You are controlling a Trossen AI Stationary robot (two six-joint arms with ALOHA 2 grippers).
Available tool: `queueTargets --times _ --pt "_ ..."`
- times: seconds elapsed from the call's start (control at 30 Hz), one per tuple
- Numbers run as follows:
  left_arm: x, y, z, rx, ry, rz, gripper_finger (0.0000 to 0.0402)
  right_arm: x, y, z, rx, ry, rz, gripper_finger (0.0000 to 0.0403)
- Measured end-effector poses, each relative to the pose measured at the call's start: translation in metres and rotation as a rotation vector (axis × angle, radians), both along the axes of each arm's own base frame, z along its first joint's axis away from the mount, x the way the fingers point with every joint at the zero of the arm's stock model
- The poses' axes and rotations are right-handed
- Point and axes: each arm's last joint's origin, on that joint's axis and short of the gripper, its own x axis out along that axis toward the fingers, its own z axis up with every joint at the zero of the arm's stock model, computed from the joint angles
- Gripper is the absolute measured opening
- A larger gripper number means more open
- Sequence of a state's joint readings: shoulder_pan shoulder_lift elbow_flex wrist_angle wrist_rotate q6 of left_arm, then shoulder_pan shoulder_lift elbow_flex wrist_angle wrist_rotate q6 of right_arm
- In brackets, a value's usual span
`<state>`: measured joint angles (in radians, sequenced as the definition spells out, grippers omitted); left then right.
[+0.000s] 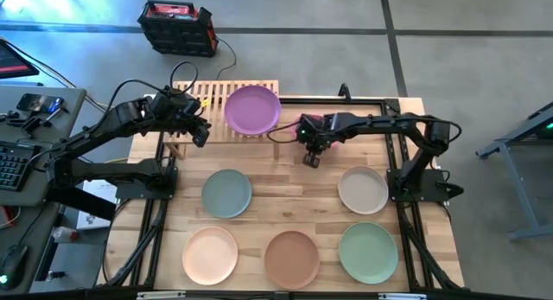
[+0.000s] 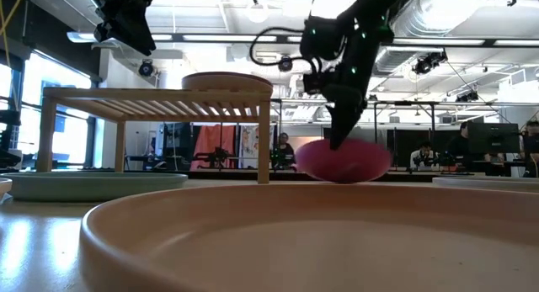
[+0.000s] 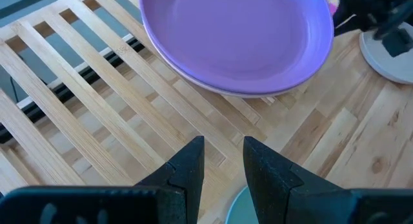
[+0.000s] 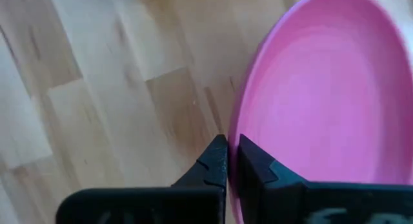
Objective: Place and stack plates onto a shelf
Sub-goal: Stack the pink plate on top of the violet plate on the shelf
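A purple plate [image 1: 252, 108] lies on top of another plate on the right part of the light-wood slatted shelf [image 1: 207, 94], as the left wrist view shows [image 3: 239, 37]. My left gripper [image 3: 224, 153] hovers open over the shelf's left part [image 1: 197, 127], touching nothing. My right gripper [image 4: 231, 153] is shut on a magenta plate [image 2: 343, 161] just right of the shelf. In the high view the arm [image 1: 309, 149] hides most of that plate. Grey-teal [image 1: 226, 193], cream [image 1: 363, 189], peach [image 1: 210, 254], brown [image 1: 291, 258] and mint [image 1: 368, 252] plates lie flat on the table. My right gripper pinches the magenta plate's rim [image 4: 242, 121] between its two fingers, one finger inside the bowl and one outside. The fingers come from above, pointing down. The plate hangs tilted below them [image 2: 343, 161], low over the table; whether its lower edge touches the wood I cannot tell.
The shelf's left half [image 3: 77, 101] is bare slats. A black frame [image 1: 393, 144] runs along the table's sides and far edge. The brown plate [image 2: 320, 241] fills the low view's foreground. People and workstations stand in the room beyond the table.
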<state>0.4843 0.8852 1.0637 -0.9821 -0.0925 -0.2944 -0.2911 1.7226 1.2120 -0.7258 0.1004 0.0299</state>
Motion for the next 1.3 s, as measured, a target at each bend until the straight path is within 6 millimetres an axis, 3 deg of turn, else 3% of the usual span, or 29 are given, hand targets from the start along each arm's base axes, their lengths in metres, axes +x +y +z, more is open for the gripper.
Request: queueTargets --times 0.4,0.73,1.03,1.3 --pt "0.0 0.0 0.0 0.009 0.007 -0.013 0.0097 0.011 0.006 0.057 -0.071 -0.013 -0.167 0.0" --pt "0.001 -0.001 0.0 -0.027 -0.012 -0.039 0.0097 0.012 -0.011 0.114 -0.255 -0.059 -0.191 0.0" --pt "0.001 -0.001 0.0 -0.051 -0.028 -0.009 0.0097 0.016 -0.024 0.173 -0.478 -0.167 -0.029 0.0" --pt "0.001 -0.001 0.0 -0.071 -0.041 0.016 0.0097 0.023 -0.028 0.198 -0.659 -0.218 0.194 0.0"
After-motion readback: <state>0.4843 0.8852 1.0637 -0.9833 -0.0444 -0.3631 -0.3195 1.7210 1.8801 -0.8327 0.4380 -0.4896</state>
